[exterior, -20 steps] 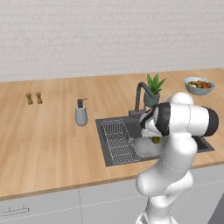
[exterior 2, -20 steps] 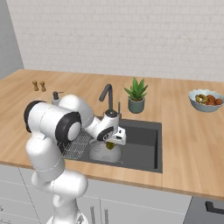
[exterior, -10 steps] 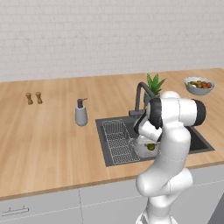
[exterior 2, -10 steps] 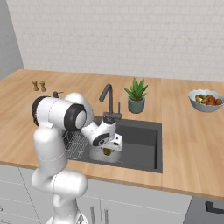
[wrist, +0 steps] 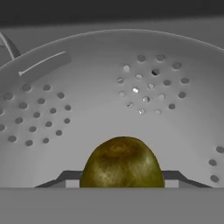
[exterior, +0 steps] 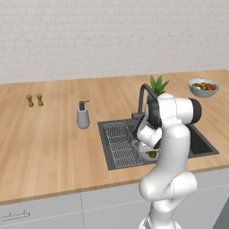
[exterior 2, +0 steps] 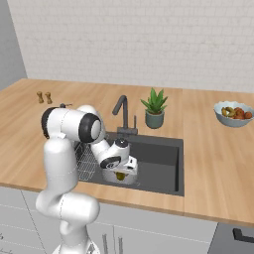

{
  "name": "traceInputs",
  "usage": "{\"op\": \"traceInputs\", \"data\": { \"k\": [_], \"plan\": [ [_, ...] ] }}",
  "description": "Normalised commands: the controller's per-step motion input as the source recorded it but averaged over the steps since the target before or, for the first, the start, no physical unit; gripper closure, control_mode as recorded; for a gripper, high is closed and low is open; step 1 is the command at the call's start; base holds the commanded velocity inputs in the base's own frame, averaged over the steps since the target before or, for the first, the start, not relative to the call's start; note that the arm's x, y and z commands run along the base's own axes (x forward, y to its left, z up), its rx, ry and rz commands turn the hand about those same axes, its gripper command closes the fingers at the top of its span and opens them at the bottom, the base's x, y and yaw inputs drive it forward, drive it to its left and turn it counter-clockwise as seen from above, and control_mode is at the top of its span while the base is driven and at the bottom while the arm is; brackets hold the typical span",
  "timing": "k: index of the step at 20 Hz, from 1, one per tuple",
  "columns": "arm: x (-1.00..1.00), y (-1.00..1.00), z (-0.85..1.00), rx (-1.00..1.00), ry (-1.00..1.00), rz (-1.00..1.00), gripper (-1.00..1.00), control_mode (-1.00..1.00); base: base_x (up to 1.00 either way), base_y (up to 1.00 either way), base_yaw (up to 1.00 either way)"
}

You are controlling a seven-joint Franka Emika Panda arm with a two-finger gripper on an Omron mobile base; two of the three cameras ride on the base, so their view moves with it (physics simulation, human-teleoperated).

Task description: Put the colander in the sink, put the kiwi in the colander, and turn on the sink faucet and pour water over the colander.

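Hand view: the kiwi (wrist: 121, 162) sits between the two dark fingertips, one of which (wrist: 65, 178) shows at its left flank and the other at its right. The jaws stand roughly half open and are closed on the fruit's sides. The kiwi's rounded end points upward in the image. Directly beyond it is the colander's (wrist: 175, 131) perforated pale grey inner wall, which curves around on all sides; the fruit is within or just above the bowl, and whether it touches the bottom cannot be told.

Left base view: the gripper (exterior: 152, 153) is low in the sink (exterior: 203, 145), with the kiwi (exterior: 153, 154) a small olive spot at its tip and the colander (exterior: 144, 151) under it, just right of the wire rack (exterior: 120, 145). The faucet (exterior: 144, 97) arches at the sink's rear edge. A soap bottle (exterior: 82, 116) stands on the counter (exterior: 49, 138) left of the sink; a fruit bowl (exterior: 203, 87) stands well apart at the far right.

Right base view: the colander (exterior 2: 128, 177) rests at the sink's left front, with the kiwi (exterior 2: 120, 175) inside its rim line.
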Motion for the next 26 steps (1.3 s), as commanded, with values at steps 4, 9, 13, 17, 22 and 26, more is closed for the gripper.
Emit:
{"op": "traceInputs", "data": {
  "k": [4,9,13,17,22,26],
  "plan": [
    [0.21,0.00,0.00,0.00,0.00,0.00,1.00,-1.00,0.00,0.00,0.00],
    [0.00,0.00,0.00,0.00,0.00,0.00,-1.00,-1.00,0.00,0.00,0.00],
    [0.00,0.00,0.00,0.00,0.00,0.00,-1.00,-1.00,0.00,0.00,0.00],
    [0.00,-0.01,0.02,0.00,0.00,0.00,-1.00,-1.00,0.00,0.00,0.00],
    [-0.02,-0.06,0.47,0.02,0.00,0.00,-1.00,-1.00,0.00,0.00,0.00],
    [-0.12,0.00,0.69,0.00,-0.04,0.00,-1.00,-1.00,0.00,0.00,0.00]
  ]
}}
